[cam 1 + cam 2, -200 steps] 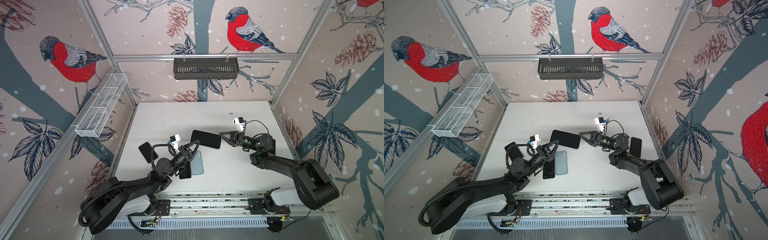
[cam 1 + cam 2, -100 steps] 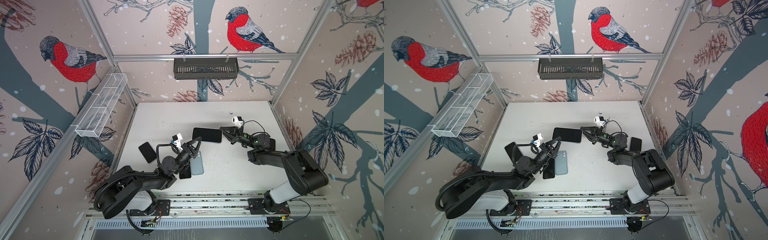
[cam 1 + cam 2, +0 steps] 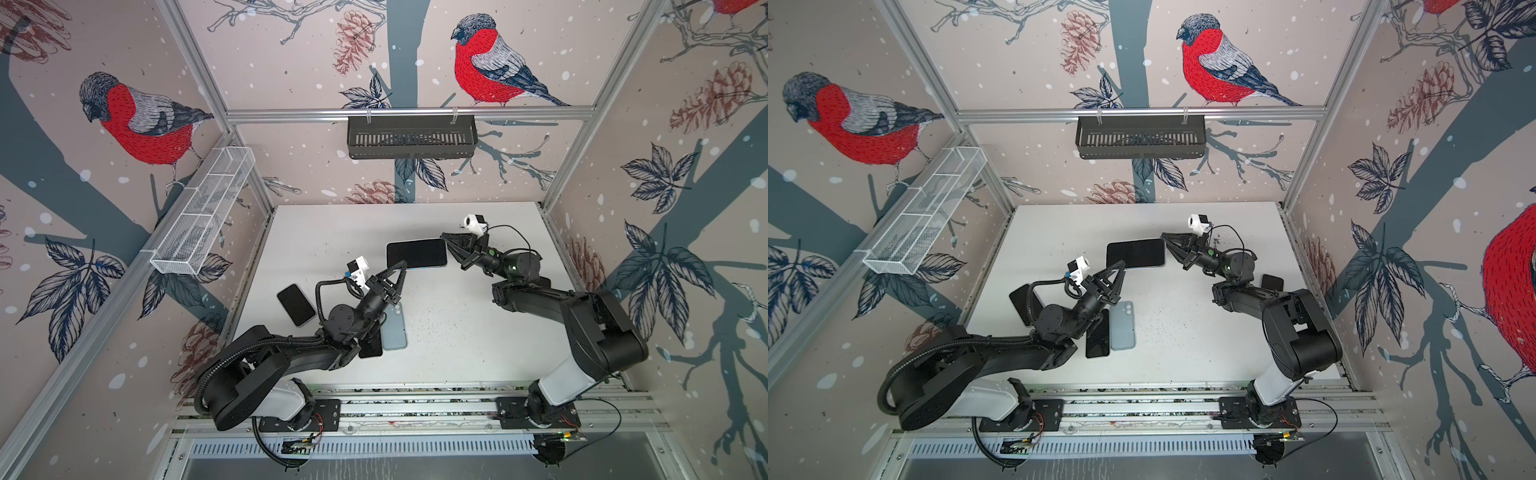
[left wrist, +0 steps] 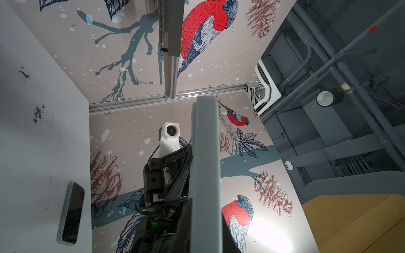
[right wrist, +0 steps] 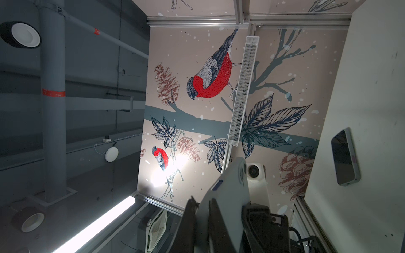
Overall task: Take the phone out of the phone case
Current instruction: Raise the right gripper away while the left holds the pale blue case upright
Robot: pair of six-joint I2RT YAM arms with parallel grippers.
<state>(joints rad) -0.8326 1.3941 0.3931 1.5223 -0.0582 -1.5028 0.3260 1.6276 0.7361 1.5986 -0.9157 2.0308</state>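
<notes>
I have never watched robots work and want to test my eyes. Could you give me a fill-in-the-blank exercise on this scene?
1. The black-screened phone in a pale blue case is held above the white table by ___ claws: the left claw and the right claw.
2. Its screen faces ___.
3. The slotted basket on the back wall is ___ in colour.
4. In both top views the white wire-mesh basket hangs on the ___ side wall.

Missing words: two; up; black; left.

I see the phone [image 3: 417, 254] spanning both sets of jaws, screen up: left gripper [image 3: 402, 265] pinches its long edge, right gripper [image 3: 446, 244] its short end; a pale blue handset [image 3: 395, 332] lies behind the left jaws
</notes>
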